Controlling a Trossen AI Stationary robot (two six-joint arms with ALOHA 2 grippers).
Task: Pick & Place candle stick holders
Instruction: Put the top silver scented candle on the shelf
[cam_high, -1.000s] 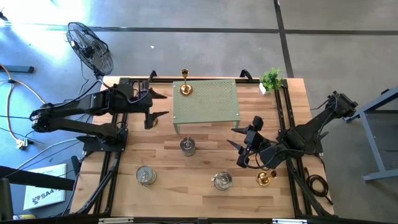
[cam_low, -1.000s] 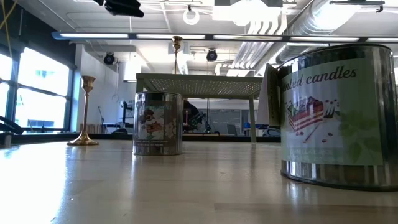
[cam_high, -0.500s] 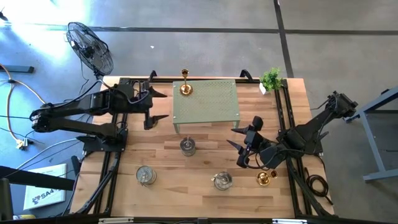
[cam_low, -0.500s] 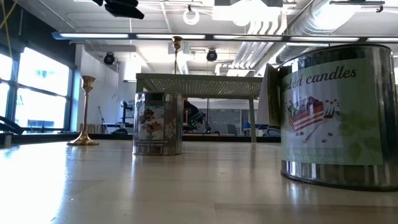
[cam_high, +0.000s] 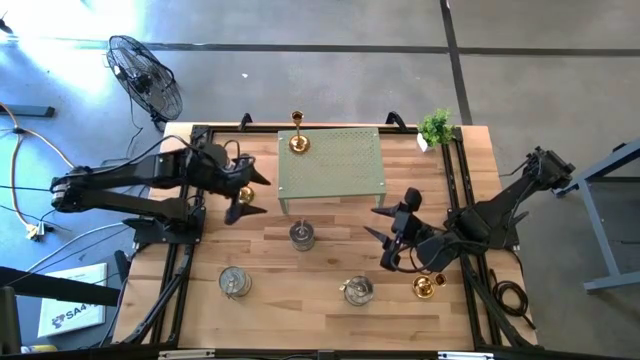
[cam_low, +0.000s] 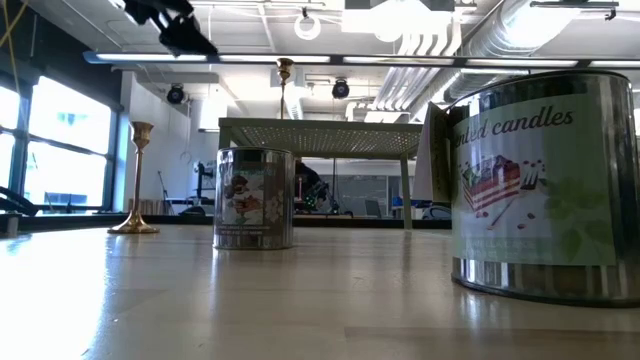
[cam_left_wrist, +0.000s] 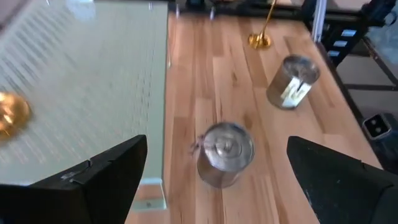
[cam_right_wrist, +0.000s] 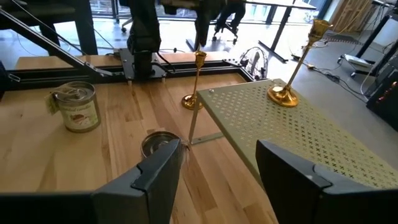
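Left hand (cam_high: 243, 192) open above wooden table (cam_high: 330, 320); fan (cam_high: 145, 78) on concrete floor.

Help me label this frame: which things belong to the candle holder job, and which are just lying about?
Job:
- three gold holders
- three silver tin holders
- green stand, one gold holder on it

Lying about:
- potted plant
- fan

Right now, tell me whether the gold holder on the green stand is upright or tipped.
Upright. The gold holder stands on its round base on the green stand, stem rising straight in the right wrist view.
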